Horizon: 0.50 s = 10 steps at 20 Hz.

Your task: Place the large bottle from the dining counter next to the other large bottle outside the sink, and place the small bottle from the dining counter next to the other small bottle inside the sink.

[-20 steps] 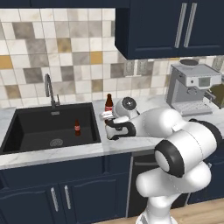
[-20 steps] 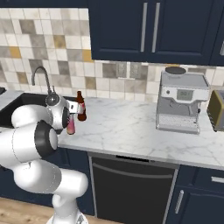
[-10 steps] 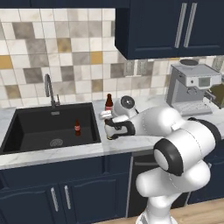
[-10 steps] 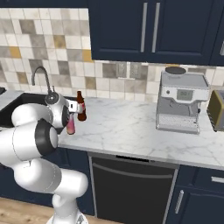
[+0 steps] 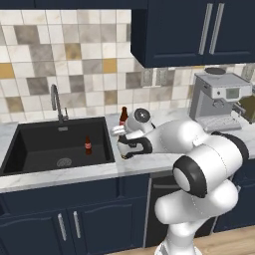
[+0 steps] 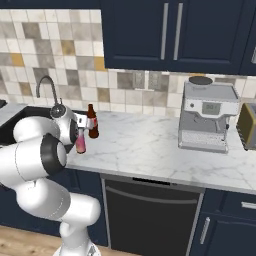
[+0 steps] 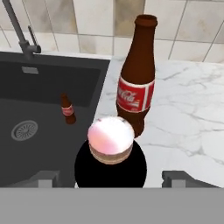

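The pink bottle [image 7: 110, 141] is seen standing upright on the counter [image 6: 150, 145], long axis vertical and cap up, just beside the large cola bottle [image 7: 136, 78], to the right of the sink [image 5: 55, 144]. The gripper [image 7: 110, 177] is spread wide around it, fingers clear of its sides, nothing held.

glossy brown bottle [image 7: 136, 74] — veined marble counter [image 7: 192, 118]

Bright, even rendered light, sharp, soft shadows
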Motion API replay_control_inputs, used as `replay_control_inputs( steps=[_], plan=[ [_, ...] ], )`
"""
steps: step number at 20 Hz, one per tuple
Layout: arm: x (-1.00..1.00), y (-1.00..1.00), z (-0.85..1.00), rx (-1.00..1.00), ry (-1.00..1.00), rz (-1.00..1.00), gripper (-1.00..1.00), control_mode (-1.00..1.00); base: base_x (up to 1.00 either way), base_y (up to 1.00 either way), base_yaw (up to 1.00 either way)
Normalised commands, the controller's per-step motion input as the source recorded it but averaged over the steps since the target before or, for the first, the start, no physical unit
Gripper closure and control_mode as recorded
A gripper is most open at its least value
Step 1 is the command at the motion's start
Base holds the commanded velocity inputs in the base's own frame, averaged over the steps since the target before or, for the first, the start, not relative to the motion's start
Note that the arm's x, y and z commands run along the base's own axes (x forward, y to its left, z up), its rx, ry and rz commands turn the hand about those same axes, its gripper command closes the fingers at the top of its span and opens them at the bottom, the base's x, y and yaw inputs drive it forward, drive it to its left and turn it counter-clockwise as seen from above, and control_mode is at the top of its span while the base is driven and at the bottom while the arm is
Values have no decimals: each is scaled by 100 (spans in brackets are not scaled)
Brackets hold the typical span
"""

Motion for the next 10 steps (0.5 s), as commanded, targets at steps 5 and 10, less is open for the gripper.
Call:
replay_control_inputs(
  steps=[5,10],
  plan=[
    [0,2,-1,0,-1,0,-100,-100,0,0,0],
    [-17,0,5,0,-7,0,-100,-100,0,0,0]
  ],
)
